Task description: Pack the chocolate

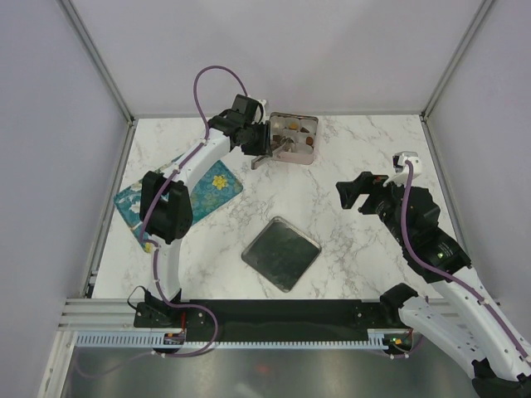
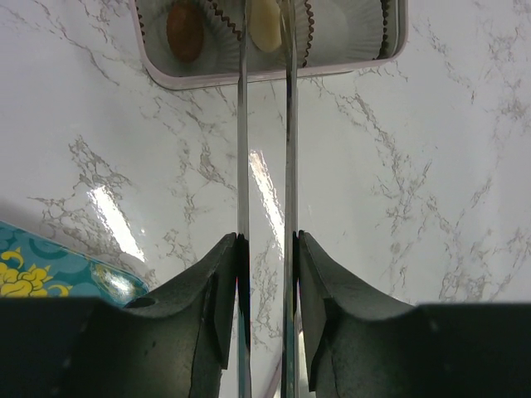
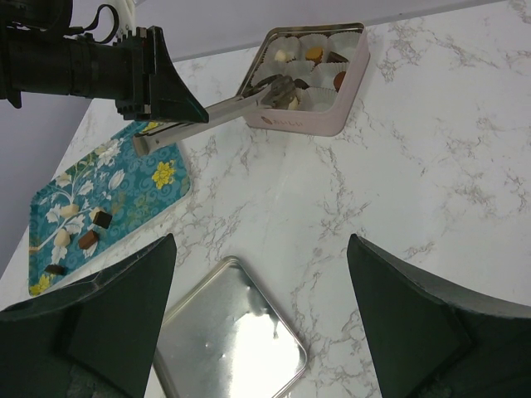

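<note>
Tongs (image 2: 243, 149) pinched by left hand (image 2: 265, 240), whitish chocolate (image 2: 265, 25) seen between their tips inside tin (image 2: 207, 80), right hand (image 3: 261, 240) spread, well apart from it

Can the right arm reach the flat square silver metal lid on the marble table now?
Probably yes. The right gripper stands open and empty, and only bare white marble table lies between it and the flat square silver metal lid.

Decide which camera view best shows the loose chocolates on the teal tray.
Right wrist: several chocolates lie apart on the teal tray. In the top external view the left arm covers part of the tray and pieces are too small to tell. Left wrist shows only a tray corner.
</note>
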You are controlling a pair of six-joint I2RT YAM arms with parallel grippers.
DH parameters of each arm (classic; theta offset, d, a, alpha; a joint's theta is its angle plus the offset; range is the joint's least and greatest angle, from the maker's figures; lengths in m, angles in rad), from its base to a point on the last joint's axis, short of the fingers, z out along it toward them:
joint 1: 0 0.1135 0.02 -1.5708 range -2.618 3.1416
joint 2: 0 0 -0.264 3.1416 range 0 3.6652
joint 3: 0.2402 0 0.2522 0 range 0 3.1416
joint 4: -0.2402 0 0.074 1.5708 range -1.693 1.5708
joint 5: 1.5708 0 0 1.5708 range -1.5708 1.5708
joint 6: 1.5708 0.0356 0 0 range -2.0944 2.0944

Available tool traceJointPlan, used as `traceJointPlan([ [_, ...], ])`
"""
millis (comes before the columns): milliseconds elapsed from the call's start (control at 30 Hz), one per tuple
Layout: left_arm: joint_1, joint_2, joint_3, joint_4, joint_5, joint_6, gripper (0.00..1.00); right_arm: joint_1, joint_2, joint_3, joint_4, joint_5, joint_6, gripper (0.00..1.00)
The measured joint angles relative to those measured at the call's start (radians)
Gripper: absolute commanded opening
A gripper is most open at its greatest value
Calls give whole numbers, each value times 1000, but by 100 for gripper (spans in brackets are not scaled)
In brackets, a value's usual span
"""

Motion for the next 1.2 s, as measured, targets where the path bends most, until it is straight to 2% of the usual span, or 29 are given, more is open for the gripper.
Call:
traceJointPlan([
  [267,0,-34,-5,-1,-36,0,41,0,0,0,0,0,0,92],
  [567,0,-295,-115,-7,-144,18,43,0,0,0,0,-3,1,93],
  [800,22,-517,-335,-122,-364,7,48,0,-15,-1,0,-19,8,92],
  [1000,134,-703,-579,-244,-422,-16,50,0,-33,-6,2,-44,16,93],
  [1200,216,-859,-694,-326,-441,-21,51,0,-43,-13,3,-61,21,92],
])
